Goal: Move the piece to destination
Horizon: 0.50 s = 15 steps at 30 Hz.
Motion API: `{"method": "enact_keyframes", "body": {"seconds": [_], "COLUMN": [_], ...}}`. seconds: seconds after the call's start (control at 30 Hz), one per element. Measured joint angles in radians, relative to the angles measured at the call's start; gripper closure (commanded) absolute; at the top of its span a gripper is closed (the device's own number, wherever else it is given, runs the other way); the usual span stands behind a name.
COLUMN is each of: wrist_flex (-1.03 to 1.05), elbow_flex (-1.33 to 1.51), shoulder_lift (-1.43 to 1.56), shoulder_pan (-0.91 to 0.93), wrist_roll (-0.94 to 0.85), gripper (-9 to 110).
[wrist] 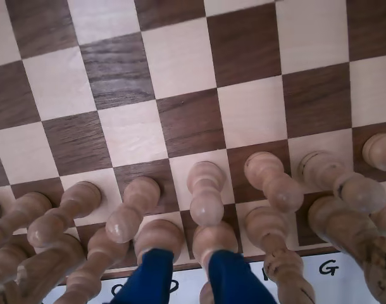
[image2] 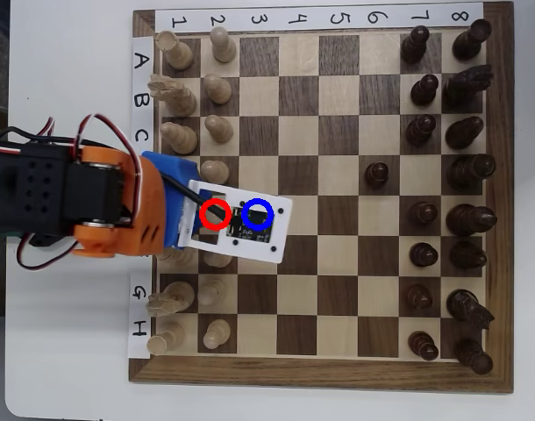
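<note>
In the wrist view a row of pale cream pawns crosses the lower half. The piece (wrist: 205, 190) stands on a light square straight ahead of the gap between my two blue fingers (wrist: 234, 278). My gripper (wrist: 188, 254) is open and empty, hovering above the pale back-row pieces. The dark square just ahead of that pawn (wrist: 190, 123) is bare. In the overhead view the orange arm (image2: 118, 206) reaches in from the left. Its white wrist plate (image2: 281, 230) hides the piece, my fingers and the destination square. The blue ring (image2: 258, 203) and red ring (image2: 216, 203) are drawn over the plate.
Neighbouring pale pawns (wrist: 136, 206) (wrist: 272, 180) stand close on both sides, with taller pale pieces (wrist: 158, 237) under the fingers. Dark pieces line the overhead view's right side (image2: 465, 215), with one dark pawn (image2: 377, 174) advanced. The board's labelled edge (wrist: 329, 267) is near.
</note>
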Motion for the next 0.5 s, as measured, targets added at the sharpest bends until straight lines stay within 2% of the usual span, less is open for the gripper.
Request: {"method": "enact_keyframes", "body": {"seconds": [0.5], "wrist_flex": [-0.060], "elbow_flex": [0.034], "shoulder_lift": [-0.077], "shoulder_pan": [0.000], "wrist_roll": [0.000], "gripper": [85]}}
